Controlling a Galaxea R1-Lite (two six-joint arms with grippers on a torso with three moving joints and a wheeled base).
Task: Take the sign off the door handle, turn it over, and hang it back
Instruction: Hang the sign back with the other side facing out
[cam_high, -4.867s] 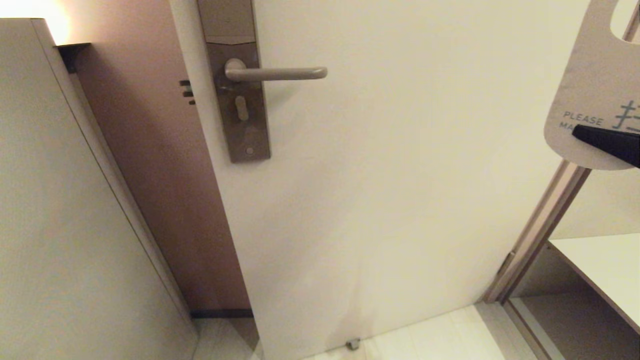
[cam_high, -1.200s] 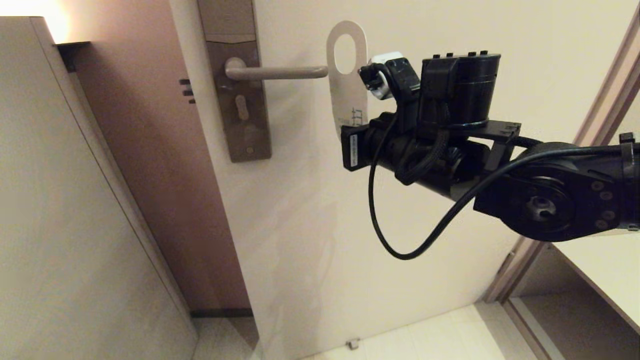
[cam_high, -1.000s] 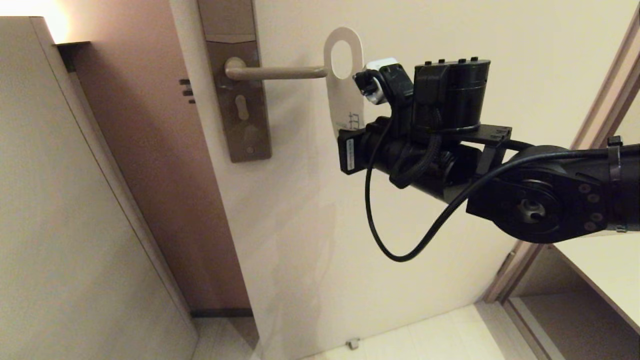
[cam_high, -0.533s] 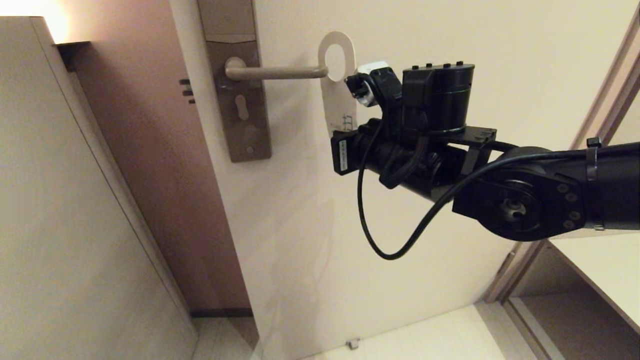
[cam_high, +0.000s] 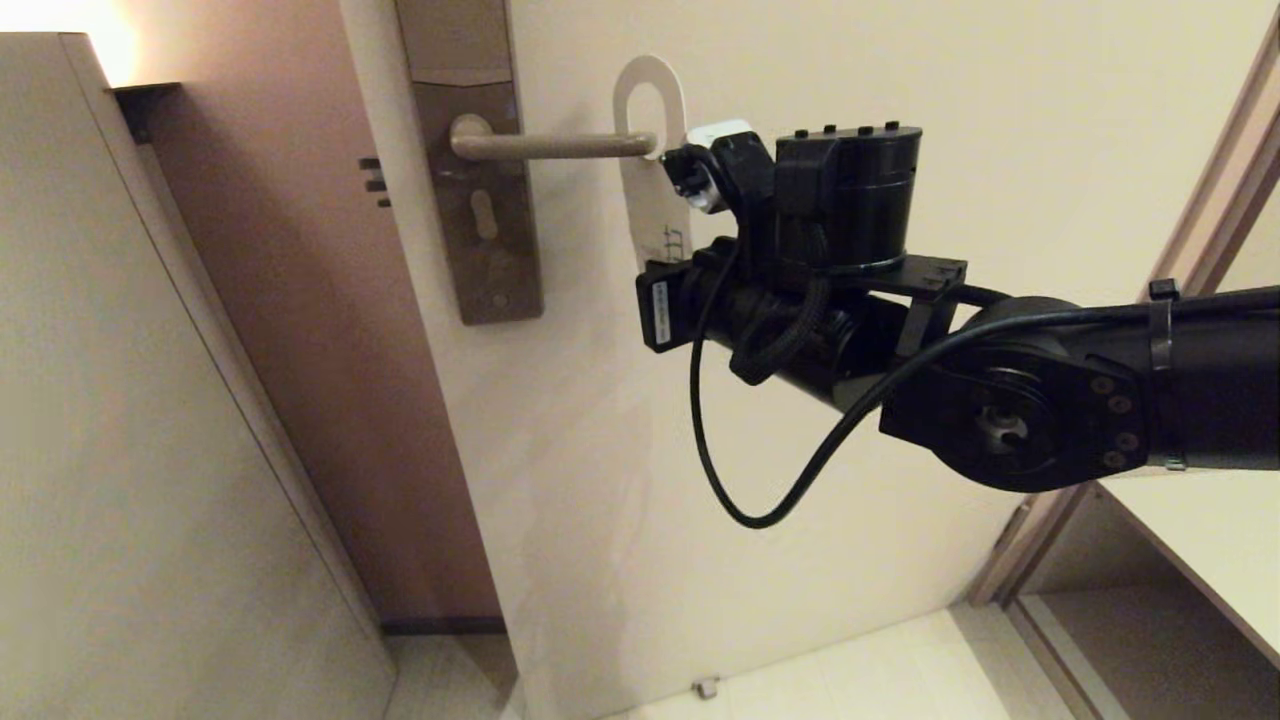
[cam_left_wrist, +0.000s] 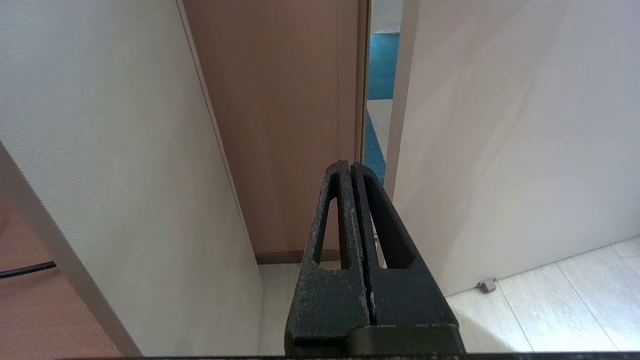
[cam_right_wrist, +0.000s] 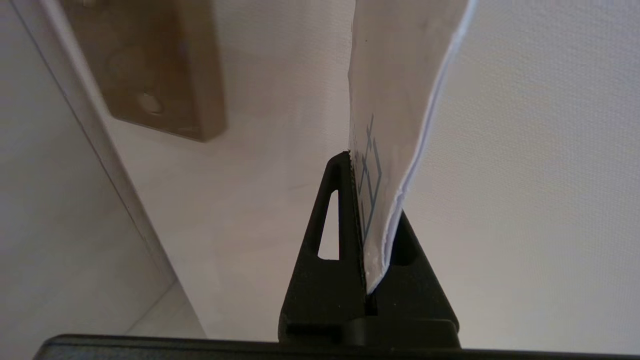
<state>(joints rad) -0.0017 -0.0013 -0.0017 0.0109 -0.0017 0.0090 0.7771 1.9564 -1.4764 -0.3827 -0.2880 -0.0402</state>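
Note:
The sign (cam_high: 652, 200), white side towards me, stands upright and edge-on to the door. Its oval hole sits at the rounded tip of the door handle (cam_high: 545, 147), and the tip just enters the hole. My right gripper (cam_right_wrist: 372, 200) is shut on the sign's (cam_right_wrist: 395, 75) lower end, gripping it from the side; in the head view the black wrist hides the fingers. The handle's plate (cam_high: 480, 200) runs down the door's left edge. My left gripper (cam_left_wrist: 350, 167) is shut and empty, well above the floor and out of the head view.
The cream door (cam_high: 600, 450) stands ajar beside a brown wall (cam_high: 300, 300) and a pale panel (cam_high: 120, 400) at the left. A door stop (cam_high: 706, 687) sits on the floor tiles. At the right are a door frame (cam_high: 1230, 180) and a shelf (cam_high: 1200, 530).
My right arm has carried the sign leftward along the door, from just beyond the handle's end to where the hole meets the handle's tip. The left arm has not moved.

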